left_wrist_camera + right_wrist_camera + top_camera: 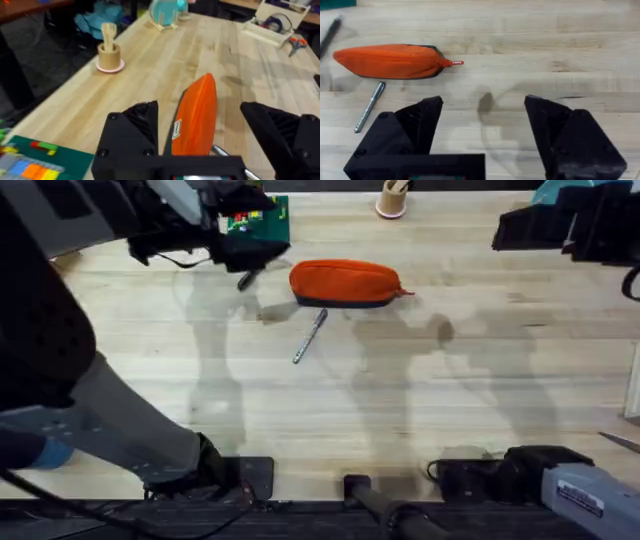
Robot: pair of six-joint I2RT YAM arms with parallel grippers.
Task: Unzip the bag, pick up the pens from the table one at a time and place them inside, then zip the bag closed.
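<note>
The orange bag [345,283] lies zipped on the table [420,400], its red zipper pull [454,63] at the right end. A silver pen [310,336] lies slanted just in front of the bag. A black pen [247,278] lies off the bag's left end, partly under my left arm. My left gripper [245,235] hovers open above the bag's left end, and the bag [197,120] shows between its fingers. My right gripper [525,225] hangs open high at the far right, away from the bag [390,61] and both pens [369,106].
A green board with coloured bricks [255,220] sits at the back left under the left gripper. A wooden cup with sticks [392,200] stands at the back edge. More clutter, a teal object [165,12] and a tray [272,25], lies far to the right.
</note>
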